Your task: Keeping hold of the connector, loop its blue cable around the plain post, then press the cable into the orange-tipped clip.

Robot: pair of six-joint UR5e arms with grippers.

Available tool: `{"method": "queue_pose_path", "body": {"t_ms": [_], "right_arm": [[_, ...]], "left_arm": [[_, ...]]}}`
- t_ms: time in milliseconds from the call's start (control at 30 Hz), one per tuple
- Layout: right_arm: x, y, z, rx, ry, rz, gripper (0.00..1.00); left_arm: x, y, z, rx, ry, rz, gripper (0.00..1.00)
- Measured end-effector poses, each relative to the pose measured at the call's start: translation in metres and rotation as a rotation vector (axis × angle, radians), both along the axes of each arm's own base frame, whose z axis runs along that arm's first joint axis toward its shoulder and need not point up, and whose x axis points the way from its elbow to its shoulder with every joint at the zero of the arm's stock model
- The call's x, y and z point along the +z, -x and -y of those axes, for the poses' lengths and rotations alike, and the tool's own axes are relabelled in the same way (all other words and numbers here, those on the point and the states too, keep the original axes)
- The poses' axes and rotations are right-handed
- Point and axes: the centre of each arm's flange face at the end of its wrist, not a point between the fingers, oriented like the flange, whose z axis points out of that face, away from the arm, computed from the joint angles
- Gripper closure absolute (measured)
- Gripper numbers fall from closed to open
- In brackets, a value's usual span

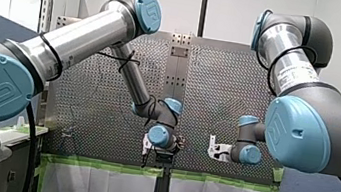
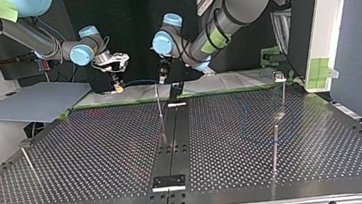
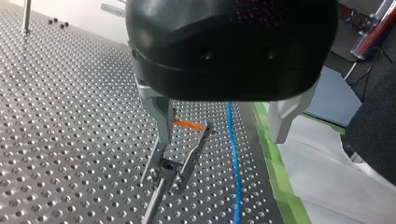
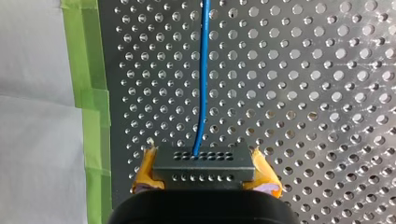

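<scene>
Perforated table (image 2: pixel 98 155), green tape (image 4: pixel 88 93) edging, white sheet (image 4: pixel 32 140) beside

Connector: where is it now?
In the right wrist view the connector sits clamped between my right end effector's yellow pads, over the table near its green tape.

Connector (image 4: pixel 203 163): a dark grey block with 2 rows of small holes, clamped between my right pincer's (image 4: pixel 205 173) yellow pads (image 4: pixel 144 177). Its blue cable (image 4: pixel 202 74) leaves the front face and runs straight ahead, low over the desk (image 4: pixel 303 93). The orange-tipped clip (image 3: pixel 187 125) sits just beside the cable, not touching it. The plain post (image 2: pixel 275 145) stands upright, well apart.
</scene>
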Motion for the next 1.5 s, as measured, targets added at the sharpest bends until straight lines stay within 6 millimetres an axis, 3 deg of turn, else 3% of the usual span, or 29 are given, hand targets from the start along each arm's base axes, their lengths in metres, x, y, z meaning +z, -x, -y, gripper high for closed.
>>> {"method": "queue_pose_path", "body": {"t_ms": [1033, 1500], "right_arm": [[-0.001, 0.0, 0.0, -0.001, 0.002, 0.0, 1.0], [-0.001, 0.001, 0.0, 0.0, -0.001, -0.003, 1.0]], "left_arm": [[0.002, -0.004, 0.0, -0.008, -0.028, 0.032, 0.0], [-0.003, 0.001, -0.013, 0.026, -0.134, -0.017, 0.0]]}}
